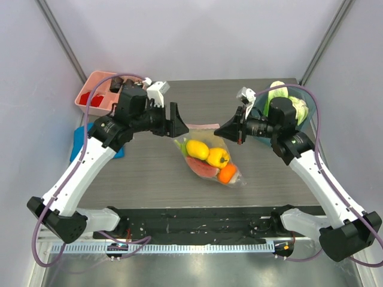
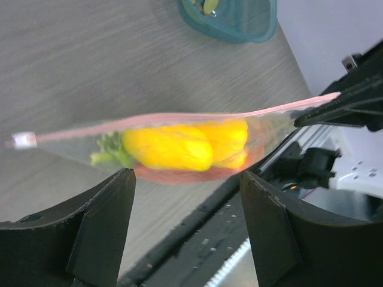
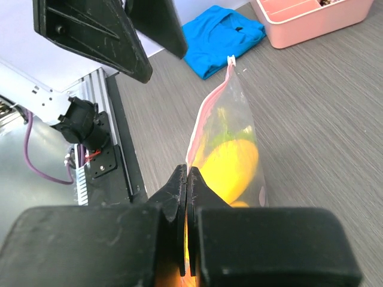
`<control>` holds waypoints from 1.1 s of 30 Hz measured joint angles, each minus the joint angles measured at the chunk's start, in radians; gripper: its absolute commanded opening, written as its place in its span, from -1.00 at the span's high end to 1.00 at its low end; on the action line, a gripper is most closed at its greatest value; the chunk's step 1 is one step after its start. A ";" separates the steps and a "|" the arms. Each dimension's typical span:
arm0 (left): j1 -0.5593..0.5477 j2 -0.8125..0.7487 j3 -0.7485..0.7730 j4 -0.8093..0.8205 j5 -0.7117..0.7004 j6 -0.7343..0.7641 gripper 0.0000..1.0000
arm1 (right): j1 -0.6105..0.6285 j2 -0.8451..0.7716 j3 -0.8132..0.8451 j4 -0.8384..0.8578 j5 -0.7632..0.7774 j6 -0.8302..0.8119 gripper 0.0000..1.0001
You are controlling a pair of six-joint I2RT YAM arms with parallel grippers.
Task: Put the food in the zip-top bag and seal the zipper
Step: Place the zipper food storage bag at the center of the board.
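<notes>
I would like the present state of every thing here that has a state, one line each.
zip-top bag: holds food, pinched at one end.
zipper: looks closed where visible.
yellow fruits: inside the bag.
orange: inside the bag.
cabbage: outside the bag, in the teal bowl.
left gripper: open, holding nothing.
right gripper: shut on the zipper.
blue cloth: crumpled.

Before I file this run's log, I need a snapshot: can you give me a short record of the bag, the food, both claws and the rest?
bag: zip-top bag mid-table, mouth edge raised, zipper running from the right claw toward the left
inside: yellow fruits, orange, watermelon slice
outside: cabbage in teal bowl
left claw: open, near the bag, gripping nothing
right claw: shut on the zipper's end
other: pink tray, blue cloth
</notes>
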 measured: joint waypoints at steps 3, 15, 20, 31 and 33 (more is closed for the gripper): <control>0.004 -0.001 -0.004 -0.037 -0.029 -0.125 -0.69 | 0.003 -0.002 -0.003 0.008 0.027 0.006 0.98; 0.137 0.080 0.006 -0.114 -0.016 -0.482 -1.00 | 0.163 -0.070 -0.124 0.126 0.137 0.032 0.98; 0.164 0.106 -0.063 -0.106 0.035 -0.614 -1.00 | 0.279 -0.060 -0.196 0.200 0.223 0.045 0.98; 0.163 0.124 -0.196 -0.132 0.142 -0.702 0.07 | 0.406 -0.011 -0.214 0.316 0.334 0.045 0.98; 0.163 0.131 -0.183 -0.128 0.154 -0.691 0.50 | 0.428 -0.004 -0.218 0.324 0.333 0.039 0.98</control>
